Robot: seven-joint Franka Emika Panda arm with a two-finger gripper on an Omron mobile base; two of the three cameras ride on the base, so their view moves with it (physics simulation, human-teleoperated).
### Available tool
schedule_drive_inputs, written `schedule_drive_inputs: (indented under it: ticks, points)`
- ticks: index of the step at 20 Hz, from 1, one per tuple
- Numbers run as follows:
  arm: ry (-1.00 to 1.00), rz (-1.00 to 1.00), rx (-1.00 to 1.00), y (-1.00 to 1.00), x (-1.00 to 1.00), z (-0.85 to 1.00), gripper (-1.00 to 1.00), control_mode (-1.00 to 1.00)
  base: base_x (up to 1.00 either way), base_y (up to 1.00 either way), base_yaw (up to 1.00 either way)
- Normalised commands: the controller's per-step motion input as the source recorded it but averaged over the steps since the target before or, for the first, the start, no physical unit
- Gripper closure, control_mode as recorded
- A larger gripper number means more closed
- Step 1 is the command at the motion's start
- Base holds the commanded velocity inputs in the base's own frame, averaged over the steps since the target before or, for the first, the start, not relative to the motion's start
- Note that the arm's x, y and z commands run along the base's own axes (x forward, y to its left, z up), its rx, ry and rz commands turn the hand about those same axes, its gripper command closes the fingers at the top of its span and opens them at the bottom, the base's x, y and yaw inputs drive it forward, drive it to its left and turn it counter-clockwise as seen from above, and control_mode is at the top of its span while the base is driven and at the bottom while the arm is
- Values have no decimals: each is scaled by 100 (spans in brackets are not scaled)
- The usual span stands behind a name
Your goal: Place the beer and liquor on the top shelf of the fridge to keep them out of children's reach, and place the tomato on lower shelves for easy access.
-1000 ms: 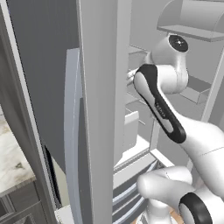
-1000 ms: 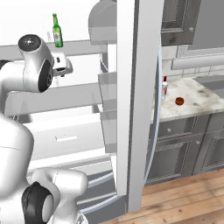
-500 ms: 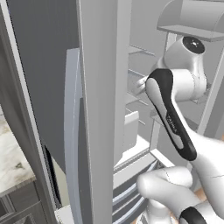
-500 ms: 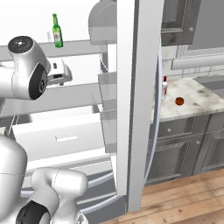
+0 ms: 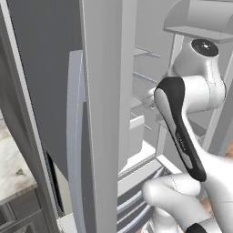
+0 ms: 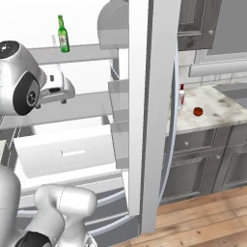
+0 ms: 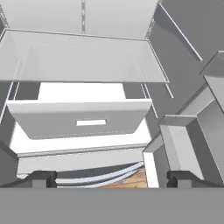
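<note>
Because the open fridge (image 5: 98, 113) door fills the middle of the left base view, we see little of the interior behind it, and our own arm covers much of the rest; one long silver-grey door handle (image 5: 75, 136) runs down the door face.

In the right base view we count one beer (image 6: 62, 34), a slim green bottle with a pale label, upright on the top shelf (image 6: 77, 53). One liquor (image 6: 181, 99) bottle, whitish with a red cap, stands on the marble counter (image 6: 217, 108), half cut off by the door edge. One tomato (image 6: 198, 111), small and red-orange, lies just beside it.

In the hand view our gripper (image 7: 112, 178) stands wide apart and holds nothing, looking down on one lower shelf (image 7: 83, 61) and one pulled-out drawer (image 7: 81, 118).
</note>
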Motion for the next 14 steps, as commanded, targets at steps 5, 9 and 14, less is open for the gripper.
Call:
schedule_drive_inputs:
  ticks: [5, 9, 14]
  points:
    - [2, -1, -1, -4, -11, -2, -100, 100, -62, -39, -8]
    - [0, 0, 0, 0, 0, 0, -100, 100, -85, -74, -20]
    - [0, 0, 0, 0, 0, 0, -100, 100, -84, -90, -28]
